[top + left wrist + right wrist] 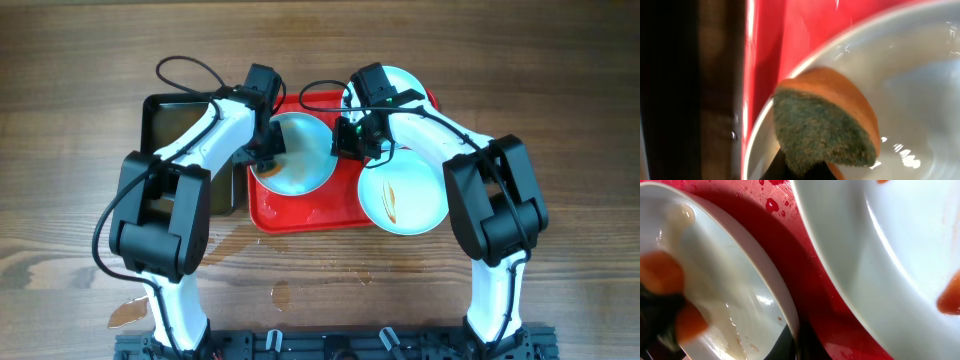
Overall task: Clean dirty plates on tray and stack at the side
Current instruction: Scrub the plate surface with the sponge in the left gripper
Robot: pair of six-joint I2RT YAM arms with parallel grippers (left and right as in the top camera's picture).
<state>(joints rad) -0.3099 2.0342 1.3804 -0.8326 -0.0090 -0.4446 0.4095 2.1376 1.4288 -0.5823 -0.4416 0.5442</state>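
Observation:
The red tray (300, 212) lies mid-table. A pale plate (300, 150) sits tilted on its left part. My left gripper (268, 152) is shut on an orange sponge with a green scrub face (825, 125), pressed inside that plate (920, 100) near its left rim. My right gripper (350, 138) is shut on the plate's right rim (785, 305). A second plate (402, 196) with a brown smear lies at the tray's right edge, also in the right wrist view (890, 255). A third plate (410, 82) sits at the back, mostly hidden by the right arm.
A black tray (170, 120) stands left of the red tray, partly under the left arm. Water drops and a small puddle (282, 294) lie on the wooden table in front of the red tray. Red droplets dot the tray floor (772, 204).

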